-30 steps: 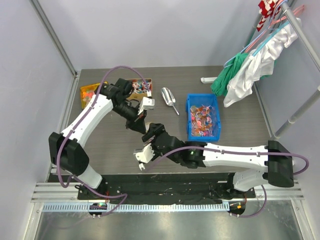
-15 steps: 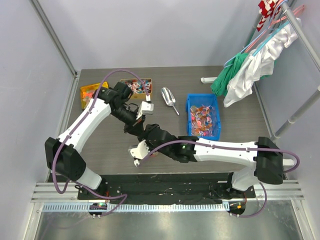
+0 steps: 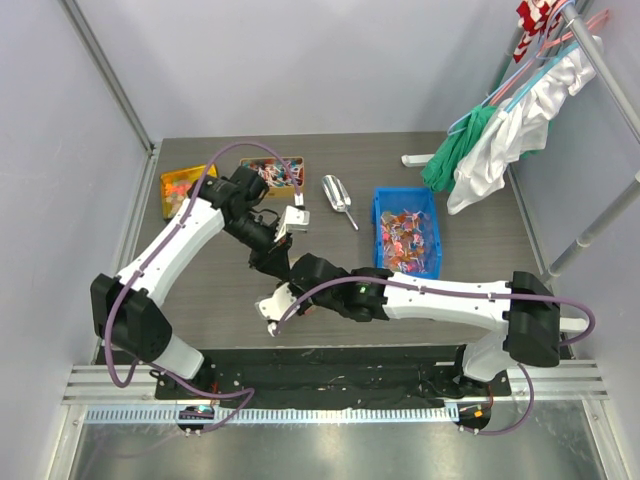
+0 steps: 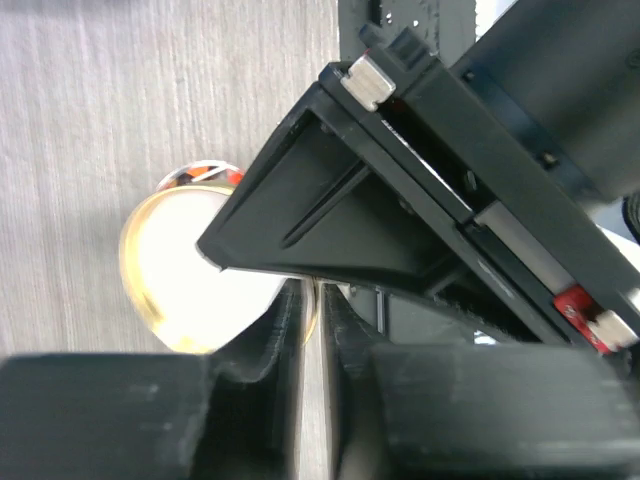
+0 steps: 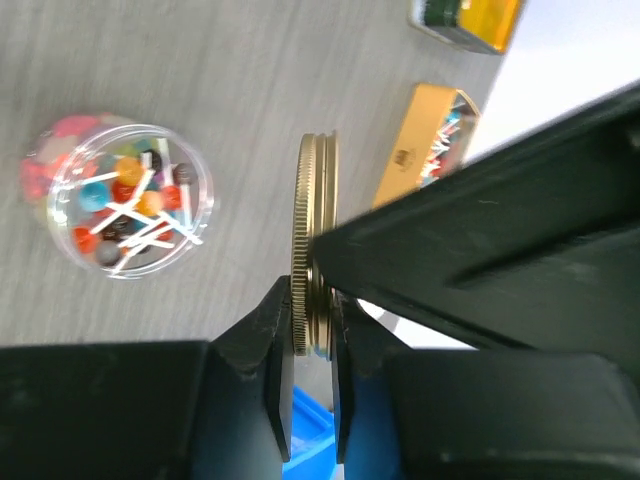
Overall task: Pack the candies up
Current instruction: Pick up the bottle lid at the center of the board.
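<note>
A gold screw lid (image 5: pixel 315 200) stands on edge above the table, and my right gripper (image 5: pixel 312 300) is shut on its ribbed rim. My left gripper (image 4: pixel 318 295) meets it from the other side. Its jaws stand a narrow gap apart, with the lid's (image 4: pixel 180 260) thin wall between them. In the top view both grippers (image 3: pixel 283 266) meet at the table's middle. The candies fill a clear round jar (image 5: pixel 120 200) standing open on the table below the lid. More candies lie in the blue bin (image 3: pixel 407 240) and in a gold tin (image 5: pixel 425 150).
A metal scoop (image 3: pixel 338 197) lies between the gold tin (image 3: pixel 278 175) and the blue bin. An orange tin (image 3: pixel 180 185) sits at the far left. Clothes (image 3: pixel 490 150) hang over the table's right back corner.
My right gripper has moved left to the lid and closed on its rim. My left gripper's jaws, shut on the lid before, have parted a little.
</note>
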`<act>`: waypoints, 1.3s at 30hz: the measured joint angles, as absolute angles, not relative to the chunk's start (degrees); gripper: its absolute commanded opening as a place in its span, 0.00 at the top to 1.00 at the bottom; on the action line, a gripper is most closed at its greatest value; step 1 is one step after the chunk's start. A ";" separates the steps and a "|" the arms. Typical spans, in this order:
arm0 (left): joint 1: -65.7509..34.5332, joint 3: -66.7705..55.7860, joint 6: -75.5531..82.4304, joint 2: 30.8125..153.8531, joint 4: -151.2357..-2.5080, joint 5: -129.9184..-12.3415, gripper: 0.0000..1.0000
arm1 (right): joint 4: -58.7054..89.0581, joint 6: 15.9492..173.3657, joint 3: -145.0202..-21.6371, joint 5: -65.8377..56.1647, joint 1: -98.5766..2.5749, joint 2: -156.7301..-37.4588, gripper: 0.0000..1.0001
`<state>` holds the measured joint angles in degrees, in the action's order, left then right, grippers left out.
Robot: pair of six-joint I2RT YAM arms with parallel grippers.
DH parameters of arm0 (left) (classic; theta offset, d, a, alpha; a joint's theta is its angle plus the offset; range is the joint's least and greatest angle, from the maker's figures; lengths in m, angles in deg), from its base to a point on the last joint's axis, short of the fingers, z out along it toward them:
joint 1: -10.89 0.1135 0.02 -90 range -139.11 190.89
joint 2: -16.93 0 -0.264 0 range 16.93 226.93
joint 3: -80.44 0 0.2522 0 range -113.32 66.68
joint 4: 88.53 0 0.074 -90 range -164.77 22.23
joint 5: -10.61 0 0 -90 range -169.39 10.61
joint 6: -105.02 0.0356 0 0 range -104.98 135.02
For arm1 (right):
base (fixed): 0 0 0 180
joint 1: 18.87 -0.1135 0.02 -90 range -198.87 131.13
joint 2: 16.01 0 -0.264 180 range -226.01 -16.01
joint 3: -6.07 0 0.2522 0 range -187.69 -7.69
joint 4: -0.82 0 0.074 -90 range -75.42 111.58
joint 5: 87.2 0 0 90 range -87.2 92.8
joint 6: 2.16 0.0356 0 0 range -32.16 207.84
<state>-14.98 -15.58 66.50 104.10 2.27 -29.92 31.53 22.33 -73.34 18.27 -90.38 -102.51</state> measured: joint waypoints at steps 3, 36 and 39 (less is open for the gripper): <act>-14.98 -16.37 66.22 104.10 2.24 -30.20 0.39 | 33.30 22.89 -73.17 17.42 -90.38 -102.51 0.98; -14.45 -2.49 54.31 85.63 -12.27 -40.13 0.00 | 47.01 55.40 -77.47 -30.65 -73.24 -99.50 0.99; -14.45 -2.45 54.33 85.63 -13.60 -38.49 0.02 | 48.23 56.27 -79.55 -32.66 -72.96 -100.68 0.99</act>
<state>-14.45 -2.45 54.33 85.63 -13.60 -38.49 48.23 56.27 -79.55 -32.66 -72.96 -100.68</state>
